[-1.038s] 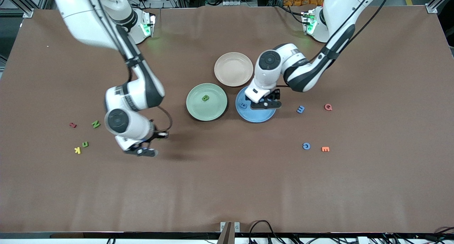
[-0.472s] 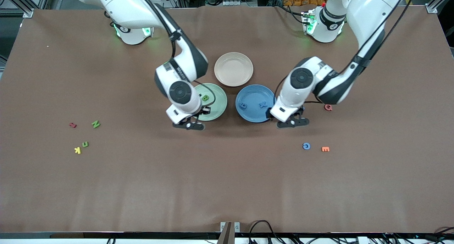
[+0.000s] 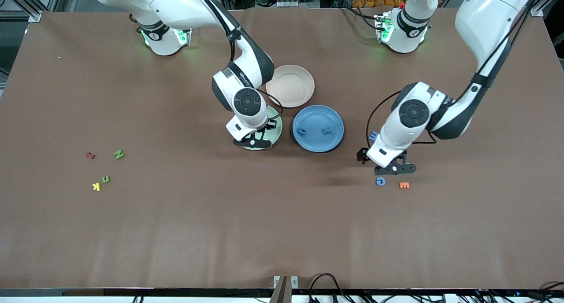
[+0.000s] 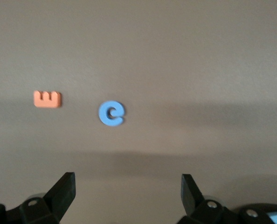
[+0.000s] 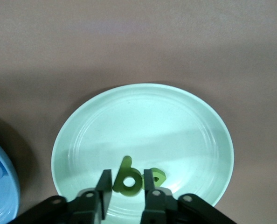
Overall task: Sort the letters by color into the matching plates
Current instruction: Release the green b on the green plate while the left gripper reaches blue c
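Right hand [image 3: 252, 142], pinching a green letter [image 5: 128, 179], hangs over the mint plate [image 3: 276, 131]; early release may bounce it out. Left hand [image 3: 390, 166], fingers wide, hovers above the blue C [image 3: 380, 181] on the worktop [image 3: 282, 223]; misalignment may nudge it away.

Robotics lab: brown-covered table [image 3: 282, 232], aluminium framing [image 3: 26, 3], loose cables [image 3: 324, 281].

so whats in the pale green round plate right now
In the pale green round plate, a green foam letter sits between the right gripper fingers, with another green piece beside it, partly covered. Its shape can't be made out.
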`<state>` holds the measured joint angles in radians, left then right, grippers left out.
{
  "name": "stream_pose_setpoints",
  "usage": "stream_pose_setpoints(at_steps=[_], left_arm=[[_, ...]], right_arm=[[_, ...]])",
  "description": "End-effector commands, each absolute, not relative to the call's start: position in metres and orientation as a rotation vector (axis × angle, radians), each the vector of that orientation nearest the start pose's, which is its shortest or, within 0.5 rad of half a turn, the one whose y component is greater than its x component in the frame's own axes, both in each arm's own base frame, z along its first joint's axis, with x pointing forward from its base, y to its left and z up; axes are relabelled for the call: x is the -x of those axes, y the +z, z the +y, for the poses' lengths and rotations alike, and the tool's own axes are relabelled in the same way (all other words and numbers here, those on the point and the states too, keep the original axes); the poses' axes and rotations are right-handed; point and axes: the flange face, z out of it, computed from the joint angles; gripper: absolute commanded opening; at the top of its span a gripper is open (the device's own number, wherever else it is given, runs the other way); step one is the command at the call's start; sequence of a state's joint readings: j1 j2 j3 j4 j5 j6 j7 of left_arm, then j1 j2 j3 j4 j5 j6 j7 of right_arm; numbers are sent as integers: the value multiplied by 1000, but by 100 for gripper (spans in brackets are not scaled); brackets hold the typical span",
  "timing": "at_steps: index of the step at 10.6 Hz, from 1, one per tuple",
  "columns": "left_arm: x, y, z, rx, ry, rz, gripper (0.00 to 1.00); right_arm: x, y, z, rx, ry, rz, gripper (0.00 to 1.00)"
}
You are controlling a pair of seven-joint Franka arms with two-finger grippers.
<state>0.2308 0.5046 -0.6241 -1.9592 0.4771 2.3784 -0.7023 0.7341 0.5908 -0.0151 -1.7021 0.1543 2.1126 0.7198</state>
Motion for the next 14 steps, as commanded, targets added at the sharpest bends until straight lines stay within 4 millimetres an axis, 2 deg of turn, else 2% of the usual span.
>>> stream_pose_setpoints(at_steps=[1,3,5,6,9,11,13,14], left_arm=[[-609,248,-199,3154,-80,61,100],[-627,234,-191,3180,-64,91,100],[-635,226,-191,3196,-58,81,100],[-638,223,-192,3198,-62,86,100],[-647,210,-177,3178,-59,138,100],[-647,202,-173,3170,-44,140,100],[-643,193,-176,3171,-17,148,100],[-639,185,-181,3158,-2,155,100]], right_arm=[[-491,237,433,3136,331,214,100],[-499,239,425,3135,325,215,100],[-525,244,392,3125,312,215,100],[-543,247,368,3120,296,225,100],[-594,251,282,3109,259,330,100],[-624,255,221,3083,185,451,100],[-645,256,166,3059,119,557,100],[-651,253,128,3059,88,607,100]])
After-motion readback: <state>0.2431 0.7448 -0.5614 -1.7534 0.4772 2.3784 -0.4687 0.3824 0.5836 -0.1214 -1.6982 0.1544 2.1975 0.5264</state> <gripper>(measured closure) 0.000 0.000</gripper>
